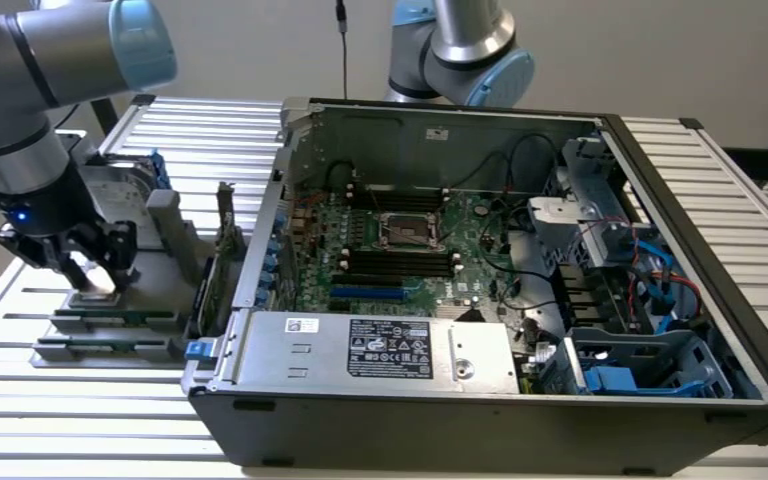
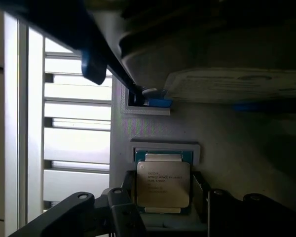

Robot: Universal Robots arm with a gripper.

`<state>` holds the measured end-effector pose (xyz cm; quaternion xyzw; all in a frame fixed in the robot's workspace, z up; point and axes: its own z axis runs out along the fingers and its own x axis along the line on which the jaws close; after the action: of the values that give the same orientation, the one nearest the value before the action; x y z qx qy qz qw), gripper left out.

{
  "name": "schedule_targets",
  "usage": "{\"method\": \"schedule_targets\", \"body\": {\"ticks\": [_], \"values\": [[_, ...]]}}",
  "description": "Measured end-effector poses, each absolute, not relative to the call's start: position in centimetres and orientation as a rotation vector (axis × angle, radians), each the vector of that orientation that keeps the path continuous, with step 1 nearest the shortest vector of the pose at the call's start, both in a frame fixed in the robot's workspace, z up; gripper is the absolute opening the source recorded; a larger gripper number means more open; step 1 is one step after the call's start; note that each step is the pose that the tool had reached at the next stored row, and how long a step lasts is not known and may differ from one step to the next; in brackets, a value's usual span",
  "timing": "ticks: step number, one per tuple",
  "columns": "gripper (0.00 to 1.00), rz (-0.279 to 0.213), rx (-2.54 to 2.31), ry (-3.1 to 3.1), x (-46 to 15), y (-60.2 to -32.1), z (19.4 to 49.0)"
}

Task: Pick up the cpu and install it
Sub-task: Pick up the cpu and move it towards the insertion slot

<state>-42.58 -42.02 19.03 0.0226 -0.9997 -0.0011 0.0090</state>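
The cpu (image 2: 163, 182), a small square chip with a shiny metal top and a green rim, lies flat in a white-edged pocket of a grey fixture (image 2: 237, 138). My gripper (image 2: 164, 193) is down over it, one dark finger (image 2: 127, 186) on each side, both pressed against the chip's edges. In the exterior view the gripper (image 1: 91, 278) stands at the left of the open computer case, over the cpu (image 1: 96, 294). The bare processor socket (image 1: 408, 230) sits in the middle of the green motherboard inside the case.
The open computer case (image 1: 704, 250) lies on its side on a slatted metal table (image 1: 77, 400), with a power supply (image 1: 371, 350) along its near wall. Two memory sticks (image 1: 111, 318) lie on the fixture beside my gripper. A second arm (image 1: 458, 50) stands behind the case.
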Motion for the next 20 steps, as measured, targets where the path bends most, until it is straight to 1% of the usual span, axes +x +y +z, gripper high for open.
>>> {"method": "schedule_targets", "body": {"ticks": [10,20], "values": [[0.55,-0.005,0.068,-3.123,-42.6,-42.0,20.6],[0.55,-0.005,0.067,-3.117,-42.3,-42.0,24.9]]}}
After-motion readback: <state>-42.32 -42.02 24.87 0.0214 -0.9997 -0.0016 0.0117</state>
